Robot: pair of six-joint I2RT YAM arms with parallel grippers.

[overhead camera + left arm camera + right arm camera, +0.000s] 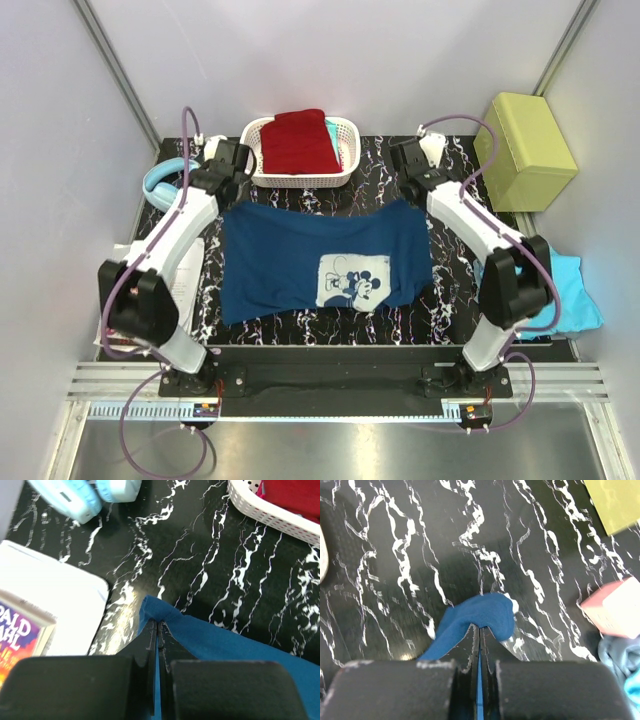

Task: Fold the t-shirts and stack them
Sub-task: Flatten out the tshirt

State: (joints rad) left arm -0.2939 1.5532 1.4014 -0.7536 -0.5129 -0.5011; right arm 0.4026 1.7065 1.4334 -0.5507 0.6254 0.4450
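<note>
Your left claw [157,625] is pinched tight on a far corner of the navy t-shirt [320,260], which lies spread just in front of the white basket [300,180]. That basket holds the folded dark red t-shirt [298,142]. Your right claw [479,627] clamps the other far corner, right of the basket. The turquoise t-shirt [580,300] lies well right of it.

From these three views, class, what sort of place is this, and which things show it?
Probably a robotics lab test cell: a left arm and right arm bolted at the near edge of the table, plain panel walls boxing it in, and a navy t-shirt laid out for folding.
</note>
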